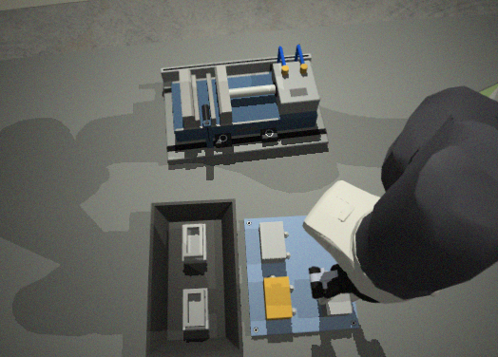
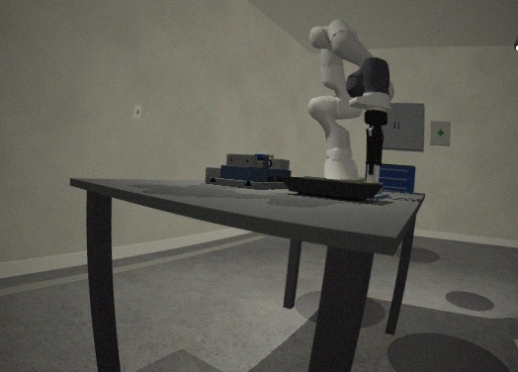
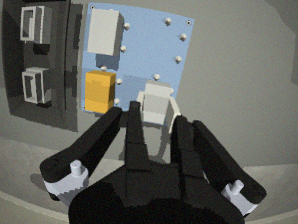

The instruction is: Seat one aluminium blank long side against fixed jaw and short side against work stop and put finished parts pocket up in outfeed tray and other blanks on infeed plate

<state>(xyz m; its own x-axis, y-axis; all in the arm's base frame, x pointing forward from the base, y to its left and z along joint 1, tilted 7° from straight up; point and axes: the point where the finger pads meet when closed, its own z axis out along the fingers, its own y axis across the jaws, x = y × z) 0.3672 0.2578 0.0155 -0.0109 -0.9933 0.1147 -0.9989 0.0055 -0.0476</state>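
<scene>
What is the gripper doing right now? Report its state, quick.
Gripper: jaws shut on the aluminium blank over the infeed plate.
</scene>
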